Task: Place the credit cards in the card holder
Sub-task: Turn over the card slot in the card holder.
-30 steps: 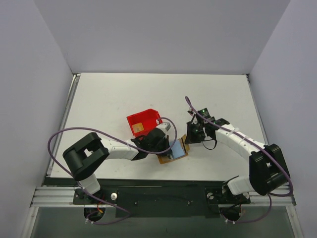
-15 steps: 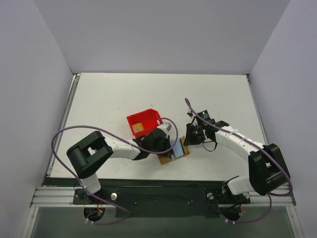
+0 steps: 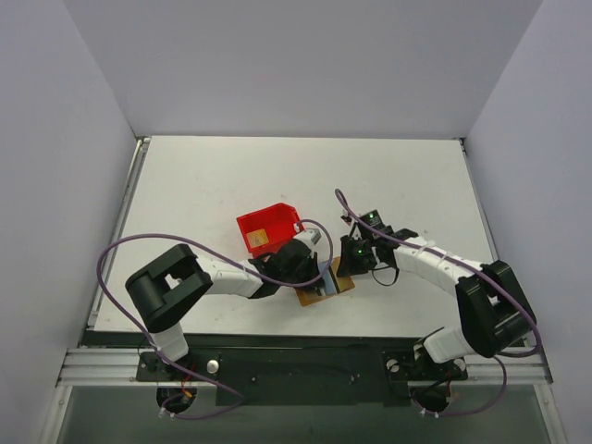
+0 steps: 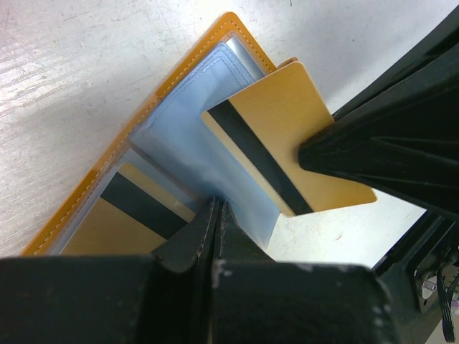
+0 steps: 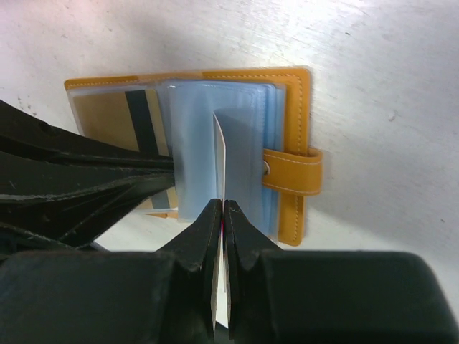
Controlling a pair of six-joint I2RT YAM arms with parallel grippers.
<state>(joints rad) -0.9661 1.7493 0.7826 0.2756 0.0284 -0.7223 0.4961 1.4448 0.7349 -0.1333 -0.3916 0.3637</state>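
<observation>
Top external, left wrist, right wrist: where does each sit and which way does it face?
Top external: high behind the bases, facing down at the table; both arms, left hand, right hand show.
Left wrist: on that arm, facing down at the open card holder; its shut fingers show.
Right wrist: on that arm, facing down along the gold card it pinches; its shut fingers show.
Shared: both wrist views hold the card holder, gold card and the opposite hand.
</observation>
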